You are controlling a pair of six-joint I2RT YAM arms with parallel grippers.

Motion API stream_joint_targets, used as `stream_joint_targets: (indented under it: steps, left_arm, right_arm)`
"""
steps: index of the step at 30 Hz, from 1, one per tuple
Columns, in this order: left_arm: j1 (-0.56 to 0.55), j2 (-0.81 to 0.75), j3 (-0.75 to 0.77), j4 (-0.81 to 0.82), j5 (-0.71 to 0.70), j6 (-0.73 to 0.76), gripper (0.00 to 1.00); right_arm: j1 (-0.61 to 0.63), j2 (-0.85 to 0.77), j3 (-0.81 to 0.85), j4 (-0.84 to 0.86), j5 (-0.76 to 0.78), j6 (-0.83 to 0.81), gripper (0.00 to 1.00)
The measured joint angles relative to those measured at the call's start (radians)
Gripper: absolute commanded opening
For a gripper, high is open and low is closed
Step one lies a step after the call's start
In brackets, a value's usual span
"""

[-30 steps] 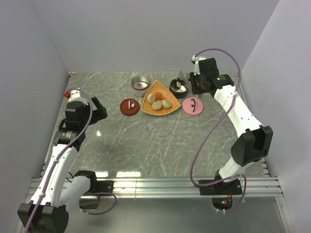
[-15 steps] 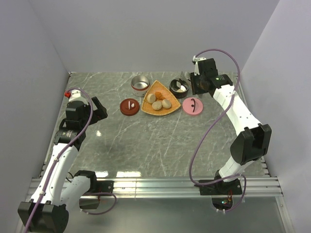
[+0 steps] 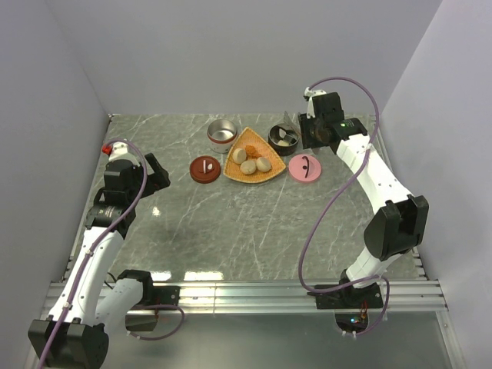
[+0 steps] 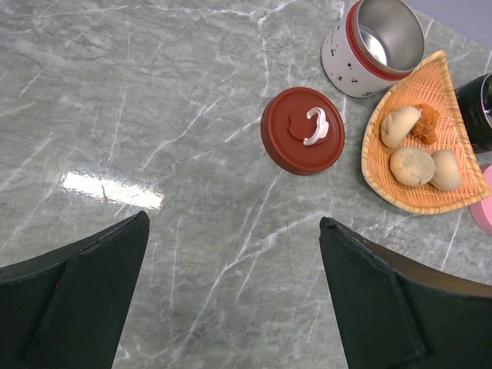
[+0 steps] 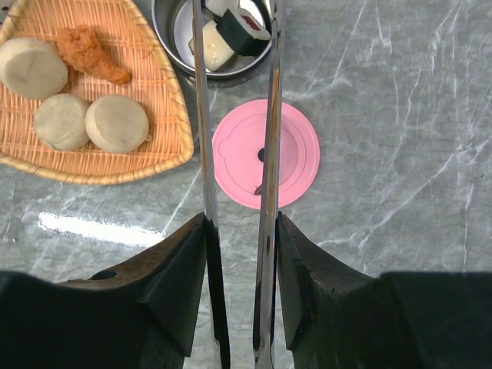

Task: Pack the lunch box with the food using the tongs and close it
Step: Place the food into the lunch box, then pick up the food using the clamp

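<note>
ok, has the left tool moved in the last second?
No. In the top view the left tool sits at the same spot left of the red lid.

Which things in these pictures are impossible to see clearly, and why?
- Tips of the tongs: right wrist view, cut off by top edge; top view, too small.
- Black container: left wrist view, cut by right edge.
- Pink lid: same view, mostly beyond right edge.

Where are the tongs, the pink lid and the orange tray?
tongs (image 5: 202, 154), right wrist view, left metal arm
pink lid (image 5: 300, 157), right wrist view, bare right half
orange tray (image 5: 157, 84), right wrist view, bare woven floor
</note>
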Motion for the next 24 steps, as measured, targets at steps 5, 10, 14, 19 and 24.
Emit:
stream_joint_targets:
  steps: [5, 10, 14, 19, 24]
  left_arm:
    - [0.000, 0.000, 0.000, 0.000, 0.000, 0.000, 1.00]
    - [0.000, 0.000, 0.000, 0.000, 0.000, 0.000, 1.00]
    - [0.000, 0.000, 0.000, 0.000, 0.000, 0.000, 0.99]
    - [0.000, 0.001, 0.000, 0.001, 0.000, -0.001, 1.00]
    - [0.000, 0.010, 0.000, 0.002, 0.000, -0.008, 0.99]
  right_arm:
    - [0.000, 0.000, -0.008, 0.016, -0.001, 0.003, 0.47]
    - [0.000, -0.003, -0.015, 0.020, -0.024, 0.008, 0.46]
    - [0.003, -0.044, -0.064, 0.032, -0.065, 0.031, 0.46]
    - [0.056, -0.142, -0.141, 0.038, -0.102, 0.071, 0.46]
    - [0.190, -0.191, -0.182, 0.048, -0.129, 0.116, 0.46]
